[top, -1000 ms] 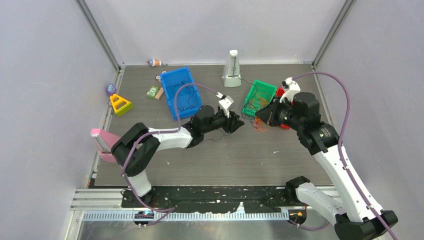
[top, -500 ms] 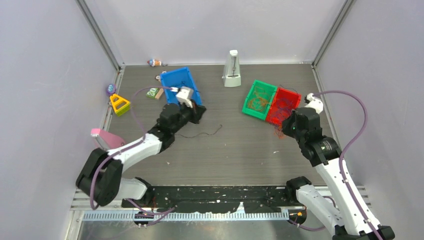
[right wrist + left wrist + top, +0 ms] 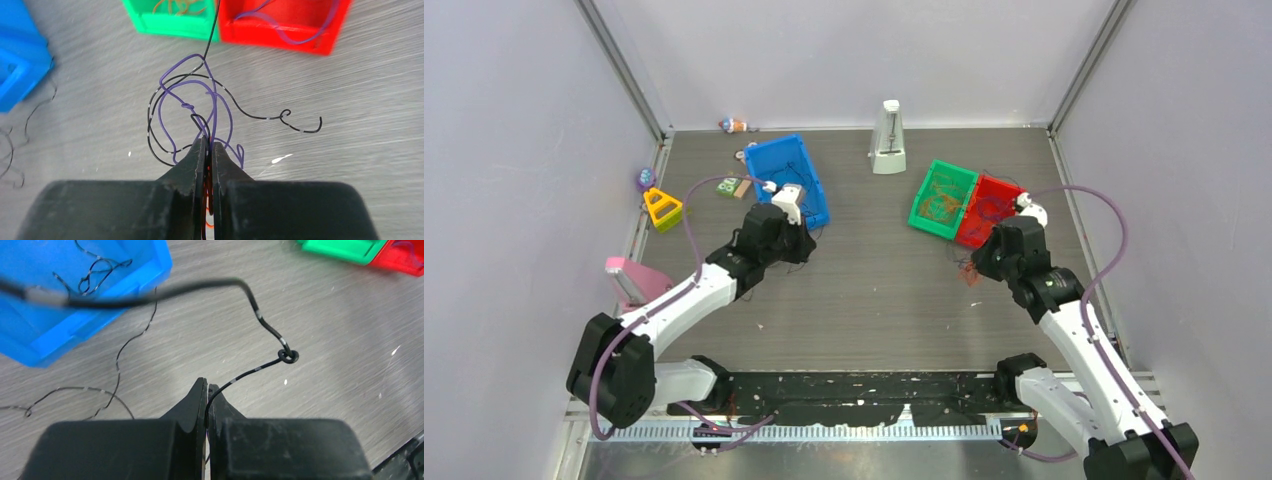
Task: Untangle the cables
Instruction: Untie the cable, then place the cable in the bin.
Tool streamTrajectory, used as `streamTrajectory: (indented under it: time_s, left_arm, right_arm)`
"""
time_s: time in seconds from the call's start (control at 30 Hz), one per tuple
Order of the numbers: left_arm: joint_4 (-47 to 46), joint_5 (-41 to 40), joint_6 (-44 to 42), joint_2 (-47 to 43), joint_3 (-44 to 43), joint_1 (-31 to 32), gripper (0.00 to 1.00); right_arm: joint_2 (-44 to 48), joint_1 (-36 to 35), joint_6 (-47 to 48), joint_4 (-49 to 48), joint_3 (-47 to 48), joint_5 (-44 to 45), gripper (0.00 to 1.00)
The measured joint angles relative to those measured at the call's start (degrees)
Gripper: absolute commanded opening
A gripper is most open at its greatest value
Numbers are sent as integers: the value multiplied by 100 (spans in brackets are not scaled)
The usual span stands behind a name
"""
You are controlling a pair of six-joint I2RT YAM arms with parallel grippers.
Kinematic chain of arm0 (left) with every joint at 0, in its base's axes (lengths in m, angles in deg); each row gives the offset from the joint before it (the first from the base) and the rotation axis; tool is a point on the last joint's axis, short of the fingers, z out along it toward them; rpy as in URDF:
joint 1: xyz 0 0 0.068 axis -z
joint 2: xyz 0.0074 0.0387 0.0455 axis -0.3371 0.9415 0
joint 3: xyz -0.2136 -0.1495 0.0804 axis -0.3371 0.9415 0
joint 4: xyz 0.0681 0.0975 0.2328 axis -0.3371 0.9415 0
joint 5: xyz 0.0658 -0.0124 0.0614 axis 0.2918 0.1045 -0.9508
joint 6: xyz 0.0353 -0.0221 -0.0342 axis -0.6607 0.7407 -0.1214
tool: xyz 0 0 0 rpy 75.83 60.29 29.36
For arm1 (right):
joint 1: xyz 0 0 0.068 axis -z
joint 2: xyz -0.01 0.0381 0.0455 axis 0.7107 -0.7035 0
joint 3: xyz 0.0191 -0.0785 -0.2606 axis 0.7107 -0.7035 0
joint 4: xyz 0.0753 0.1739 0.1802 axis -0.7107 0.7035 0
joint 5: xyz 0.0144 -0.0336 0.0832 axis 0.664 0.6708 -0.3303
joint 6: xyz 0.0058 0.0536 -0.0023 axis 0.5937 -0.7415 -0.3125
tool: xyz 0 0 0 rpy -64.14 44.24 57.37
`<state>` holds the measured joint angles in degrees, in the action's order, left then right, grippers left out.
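The left bin [image 3: 774, 165] sits left of the metronome [image 3: 887, 137]. The middle bin [image 3: 924, 192] and right bin [image 3: 999, 190] touch, right of the metronome. All three hold cables [image 3: 942, 205].

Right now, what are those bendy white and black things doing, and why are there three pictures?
They are robot arms: the left arm and the right arm, bolted to a table. The big picture looks down from above. The other two come from small cameras on each arm's wrist, so you see its pincers up close. The left gripper pinches one thin black wire. The right gripper pinches a tangle of purple, black and orange wires. The job is to untangle them. On the table stand a blue bin with black wires, a green bin with orange ones, a red bin with purple ones, a white metronome and a yellow triangle toy.
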<state>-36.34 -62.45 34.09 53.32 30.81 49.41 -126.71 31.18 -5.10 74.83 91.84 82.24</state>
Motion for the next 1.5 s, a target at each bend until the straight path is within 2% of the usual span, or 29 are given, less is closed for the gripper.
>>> streamTrajectory:
  time_s: [0.07,0.13,0.17,0.27,0.3,0.33,0.47,0.73,1.03,1.23,1.3,1.4,1.5]
  left_arm:
    - [599,-76,-129,26,-289,0,13]
    - [1180,-262,-267,26,-518,2,28]
    - [1453,-382,-319,26,-603,2,49]
    - [2109,-697,-479,26,-708,2,78]
    - [2302,-809,-522,26,-708,2,93]
    - [2490,-914,-570,26,-708,2,99]
    - [2959,-1305,-640,66,-717,0,100]
    - [3460,-1961,-1231,874,-1259,0,100]
    - [3403,-1849,-1602,2361,-1843,-63,99]
    - [3405,-1604,-1773,2745,-2308,-273,98]
    - [3405,-1394,-1832,2767,-2391,-407,96]
    - [3523,-927,-2100,2938,-2621,-654,85]
    - [3991,-623,-2317,3442,-3235,-811,74]
  right_arm:
    - [-109,-2,61,-216,-179,-533,6]
    - [-118,-61,109,-396,-350,-994,5]
    - [-122,-131,131,-468,-402,-1167,5]
    - [-188,-540,170,-656,-448,-1453,8]
    - [-247,-750,173,-745,-448,-1521,10]
    - [-308,-914,170,-815,-448,-1556,11]
    - [-824,-1475,164,-1150,-450,-1814,17]
    - [-1528,-1613,343,-1320,-302,-2120,17]
    - [-1746,-1615,643,-1316,153,-2315,16]
    - [-1742,-1615,673,-1290,164,-2337,15]
    - [-1742,-1615,673,-1274,164,-2339,14]
    - [-1742,-1615,673,-1250,166,-2341,14]
    - [-1742,-1615,686,-1161,201,-2350,13]
